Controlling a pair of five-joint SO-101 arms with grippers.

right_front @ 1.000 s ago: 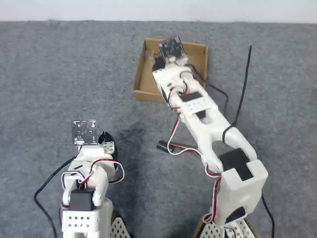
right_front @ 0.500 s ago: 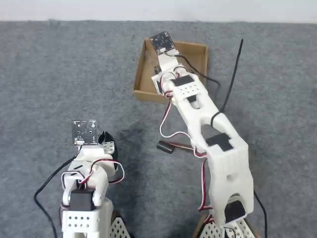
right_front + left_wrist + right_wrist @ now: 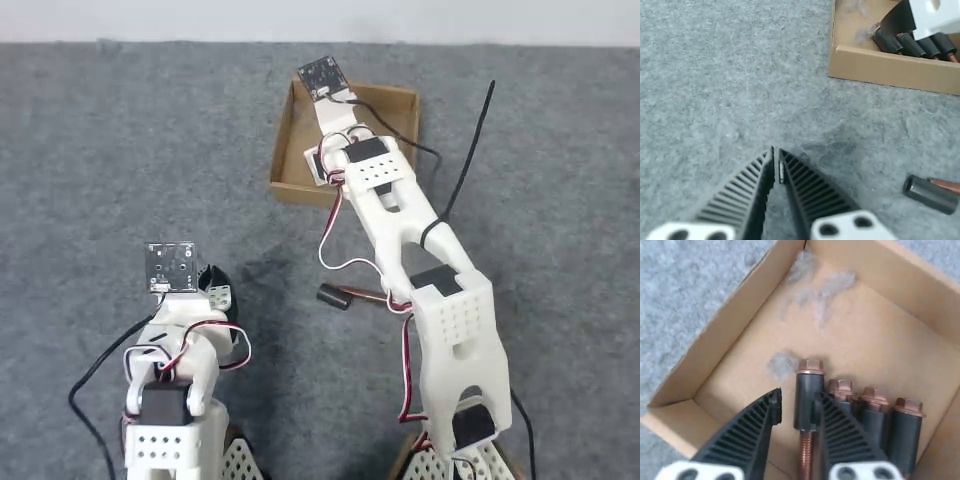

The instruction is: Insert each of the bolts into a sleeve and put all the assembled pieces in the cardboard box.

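The left arm point(image 3: 170, 370) sits folded at the near left of the grey carpet point(image 3: 120, 130). The left gripper point(image 3: 776, 156) hangs low over bare carpet with its ribbed fingers point(image 3: 747, 192) clenched tip to tip and nothing between them.

To its right a loose dark sleeve lies on its side on the carpet, with a separate copper bolt beside it. In the high view these loose parts lie between the two arms, well nearer than the box point(image 3: 283, 150) and partly under the right arm point(image 3: 400, 220).

The box stands at the far middle of the carpet, open at the top, and the right arm stretches out over it. The right gripper point(image 3: 797, 395) is down inside the box point(image 3: 720, 345), with its fingers point(image 3: 760, 425) released and spread to either side of a fourth piece point(image 3: 807, 387). One finger is just clear of that sleeve and the other lies against it. Right of it, three pieces point(image 3: 872, 412) lie side by side with their copper heads pointing far. Some grey fluff point(image 3: 815, 285) lies on the box floor at the far side.
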